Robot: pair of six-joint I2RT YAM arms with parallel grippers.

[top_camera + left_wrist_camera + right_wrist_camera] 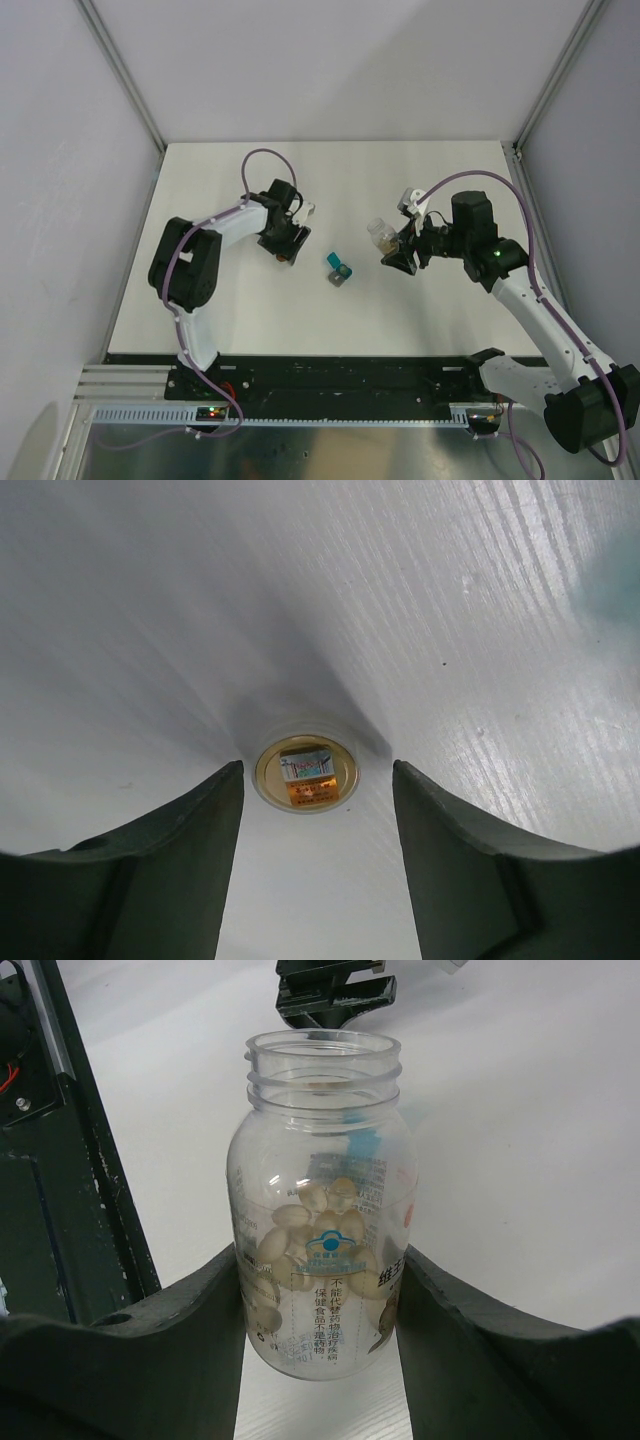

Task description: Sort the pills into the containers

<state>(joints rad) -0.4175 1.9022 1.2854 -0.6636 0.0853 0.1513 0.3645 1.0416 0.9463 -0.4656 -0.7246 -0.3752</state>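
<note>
The amber vial [306,773] stands upright and uncapped on the white table, a label showing inside it. My left gripper [318,770] hangs open right above it, a dark finger [180,860] on either side, neither touching. In the top view the vial [285,259] peeks out under the left gripper [286,250]. The teal box [338,268] with its grey flap lies a little to the right. My right gripper [320,1255] is shut on a clear, uncapped bottle [320,1160] holding several pale pills [300,1215]. The top view shows that bottle [379,234] held above the table by the right gripper [395,250].
The white table [330,180] is closed in by pale walls on three sides. A black rail [330,370] runs along the near edge at the arm bases. The left arm's gripper [330,995] shows beyond the bottle's mouth in the right wrist view.
</note>
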